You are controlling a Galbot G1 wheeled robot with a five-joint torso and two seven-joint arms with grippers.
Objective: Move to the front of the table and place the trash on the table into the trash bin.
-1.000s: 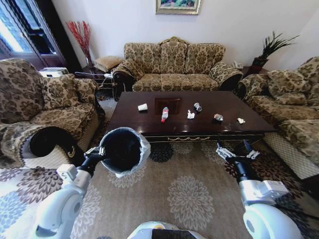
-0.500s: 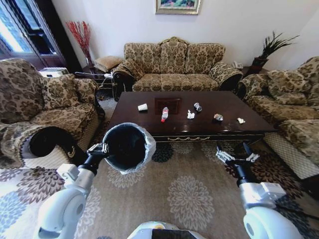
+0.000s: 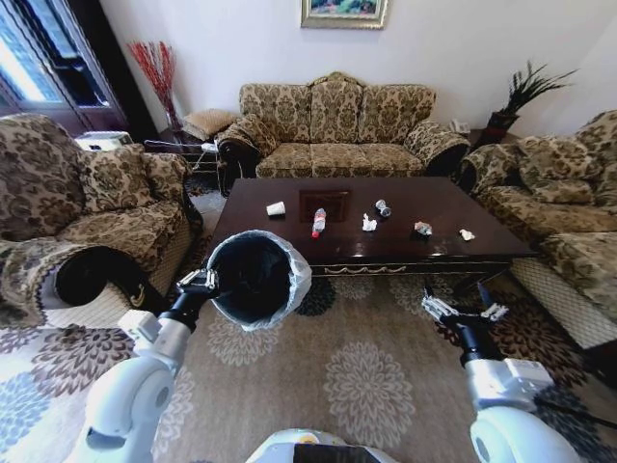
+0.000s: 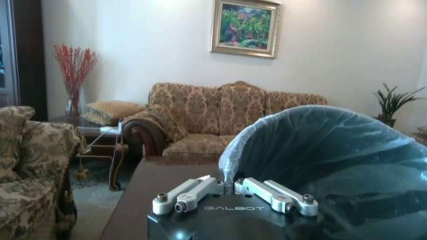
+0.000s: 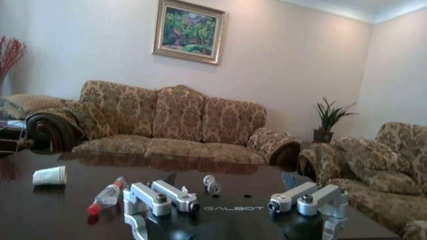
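The table (image 3: pixel 463 207) of dark glossy wood stands ahead of me. The trash lies along it: a white paper cup (image 3: pixel 277 207), a clear bottle (image 3: pixel 318 222) with a red label, a small can (image 3: pixel 383 207), a crumpled tissue (image 3: pixel 368 223), a colourful wrapper (image 3: pixel 422 229) and another tissue (image 3: pixel 466 233). My left gripper (image 3: pixel 200 283) is shut on the rim of the trash bin (image 3: pixel 255 280), held tilted above the rug at the table's front left corner. The left wrist view has that gripper (image 4: pixel 229 187) on the bagged bin (image 4: pixel 333 160). My right gripper (image 3: pixel 461 311) hangs open before the table's right end.
Patterned sofas stand on three sides: one (image 3: pixel 337 125) behind the table, one (image 3: pixel 87 212) to the left, one (image 3: pixel 569 212) to the right. A floral rug (image 3: pixel 366 376) covers the floor between me and the table. In the right wrist view the cup (image 5: pixel 50 175), bottle (image 5: pixel 107 195) and can (image 5: pixel 211 184) lie beyond the open gripper (image 5: pixel 233 202).
My left arm has carried the trash bin forward and to the right, closer to the table's front edge. My right gripper has sunk a little toward me.
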